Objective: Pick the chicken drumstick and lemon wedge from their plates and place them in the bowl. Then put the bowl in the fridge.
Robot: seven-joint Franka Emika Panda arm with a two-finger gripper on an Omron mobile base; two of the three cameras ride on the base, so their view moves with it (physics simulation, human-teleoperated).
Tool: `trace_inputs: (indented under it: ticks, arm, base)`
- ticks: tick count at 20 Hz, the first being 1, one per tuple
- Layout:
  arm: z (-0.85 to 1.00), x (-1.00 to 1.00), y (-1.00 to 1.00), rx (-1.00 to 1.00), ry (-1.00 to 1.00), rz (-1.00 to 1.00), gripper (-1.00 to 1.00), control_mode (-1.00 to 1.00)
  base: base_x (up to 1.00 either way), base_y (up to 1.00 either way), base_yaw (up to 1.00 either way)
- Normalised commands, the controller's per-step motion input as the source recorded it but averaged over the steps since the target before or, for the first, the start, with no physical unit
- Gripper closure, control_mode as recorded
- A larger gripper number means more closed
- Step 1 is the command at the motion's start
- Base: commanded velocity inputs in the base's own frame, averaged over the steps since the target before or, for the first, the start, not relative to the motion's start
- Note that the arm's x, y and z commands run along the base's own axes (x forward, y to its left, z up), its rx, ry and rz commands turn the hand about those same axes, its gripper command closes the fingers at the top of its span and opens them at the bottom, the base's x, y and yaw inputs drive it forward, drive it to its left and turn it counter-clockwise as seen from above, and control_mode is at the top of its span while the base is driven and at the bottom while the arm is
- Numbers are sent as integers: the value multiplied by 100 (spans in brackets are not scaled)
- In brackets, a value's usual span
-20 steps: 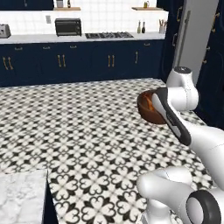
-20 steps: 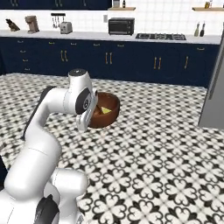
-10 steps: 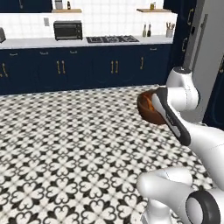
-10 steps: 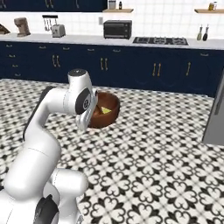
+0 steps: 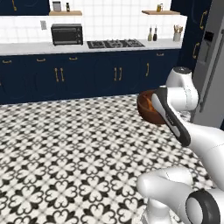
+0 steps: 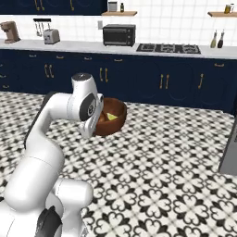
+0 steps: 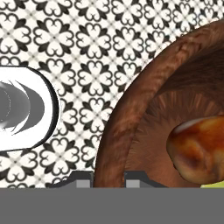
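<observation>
Hand view, nearest: end effector [image 7: 109, 177] w/ its two tips either side of the bowl [image 7: 131, 113] rim, one outside, one inside the wall, so clamped on the rim. Bowl is dark reddish-brown wood w/ visible grain. Inside it lies the chicken drumstick [image 7: 199, 146], glossy brown-orange, bulbous end toward the rim. A sliver of yellow-green shows at the bottom right edge just under the drumstick; too little to tell what it is from this angle. Below the bowl, black & white patterned floor [image 7: 87, 52].

Right base view: bowl [image 6: 111, 121] is held up in the air over the floor [image 6: 176, 166], not resting on anything, just beside the arm's wrist, opening tilted a bit toward the camera. Lemon wedge [image 6: 112, 117] is seen inside, yellow, near the bowl's middle. End effector itself is hidden behind the wrist there.

Left base view: bowl [image 5: 148, 107] partly covered by the dark forearm, held at about cabinet-door height. Fridge [image 5: 212, 65], grey, stands at the right edge just beyond the arm, doors shut from what shows.

Farther back: navy cabinets [image 6: 152, 81] w/ brass handles run along the far wall. On the tabletop [image 6: 69, 45] above them: microwave [image 6: 119, 34], stovetop [image 6: 173, 47], toaster [image 6: 51, 35], coffee machine [image 6: 10, 31] toward its left end.
</observation>
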Motion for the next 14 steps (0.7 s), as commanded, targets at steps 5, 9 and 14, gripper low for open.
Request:
trace_inputs:
  ticks: [5, 9, 14]
  arm:
    - [0, 0, 0, 0, 0, 0, 100, 100]
    - [0, 0, 0, 0, 0, 0, 100, 100]
    - [0, 0, 0, 0, 0, 0, 100, 100]
  base:
    - [100, 1, -29]
    - [98, 30, -50]
    - [99, 38, -51]
